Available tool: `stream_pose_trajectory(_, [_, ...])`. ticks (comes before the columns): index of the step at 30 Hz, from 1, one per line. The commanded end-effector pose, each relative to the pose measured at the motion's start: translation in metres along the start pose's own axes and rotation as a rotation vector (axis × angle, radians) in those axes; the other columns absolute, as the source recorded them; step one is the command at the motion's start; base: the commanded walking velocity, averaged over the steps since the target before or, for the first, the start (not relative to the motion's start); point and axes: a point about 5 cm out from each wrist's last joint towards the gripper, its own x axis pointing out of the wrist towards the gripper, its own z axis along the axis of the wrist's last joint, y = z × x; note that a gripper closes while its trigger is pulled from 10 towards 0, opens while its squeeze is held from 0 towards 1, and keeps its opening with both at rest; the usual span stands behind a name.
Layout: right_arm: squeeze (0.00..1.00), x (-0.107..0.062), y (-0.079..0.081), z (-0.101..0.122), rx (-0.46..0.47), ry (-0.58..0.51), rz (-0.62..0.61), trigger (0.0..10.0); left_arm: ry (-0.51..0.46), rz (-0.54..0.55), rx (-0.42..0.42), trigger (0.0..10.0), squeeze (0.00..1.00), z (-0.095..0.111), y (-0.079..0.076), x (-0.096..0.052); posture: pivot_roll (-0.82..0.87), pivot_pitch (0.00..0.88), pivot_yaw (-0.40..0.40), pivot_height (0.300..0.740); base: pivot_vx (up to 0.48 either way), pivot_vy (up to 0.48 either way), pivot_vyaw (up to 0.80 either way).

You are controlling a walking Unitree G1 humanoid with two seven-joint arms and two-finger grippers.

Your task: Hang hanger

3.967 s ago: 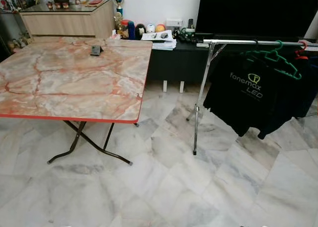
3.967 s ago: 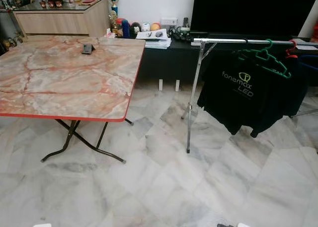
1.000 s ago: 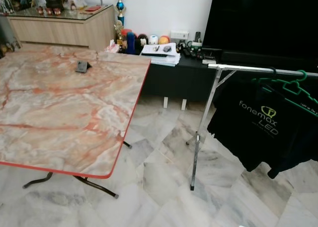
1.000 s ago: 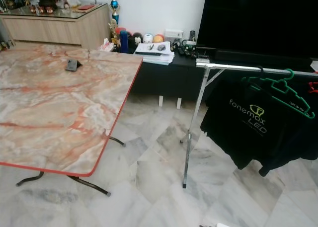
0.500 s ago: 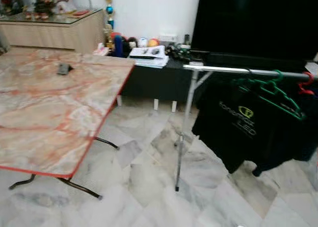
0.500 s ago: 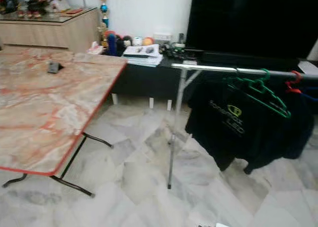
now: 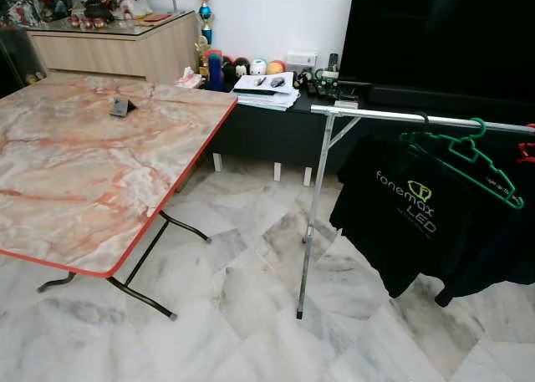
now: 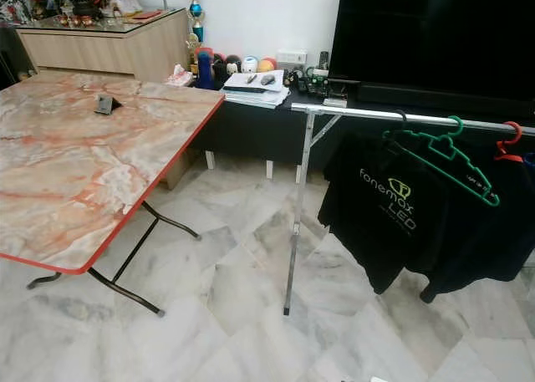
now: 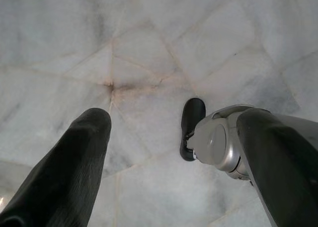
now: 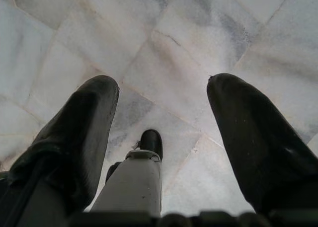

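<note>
Green plastic hanger [image 8: 447,160] hanging empty on chrome clothes rail [image 8: 376,114], hook over the bar, beside black printed T-shirt [image 8: 393,211] and near red hanger [image 8: 507,144] at the rail's far end. Marble-patterned folding table [image 7: 92,165] standing to the left, carrying small dark object [image 7: 121,106]. Black TV console [image 7: 267,127] lining the wall behind. Left gripper [image 9: 169,152] hanging over marble floor [image 7: 251,315], fingers spread, grasping nothing. Right gripper [image 10: 161,127] likewise hanging, fingers parted, empty.
</note>
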Motion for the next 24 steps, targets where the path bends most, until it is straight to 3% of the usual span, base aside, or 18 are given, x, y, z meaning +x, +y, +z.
stream_pose_trajectory(1, [0.0, 0.0, -0.001, 0.0, 0.017, -0.005, -0.006, 10.0, 0.003, 0.006, -0.015, 10.0, 0.0, 0.002, 0.002, 0.001, 0.05, 0.017, -0.03, 0.74, 0.277, 0.0, 0.0])
stream_pose_trajectory(16, [0.0, 0.0, -0.002, 0.002, 0.005, -0.002, -0.005, 10.0, -0.011, -0.005, -0.026, 10.0, 0.0, 0.008, -0.009, 0.004, 0.05, 0.022, -0.041, 0.74, 0.315, 0.0, 0.0])
stream_pose_trajectory(24, [0.0, 0.0, -0.001, 0.002, 0.002, -0.001, -0.005, 10.0, 0.011, 0.006, -0.031, 10.0, 0.0, -0.008, 0.004, -0.003, 0.06, 0.022, -0.039, 0.74, 0.319, 0.0, 0.0])
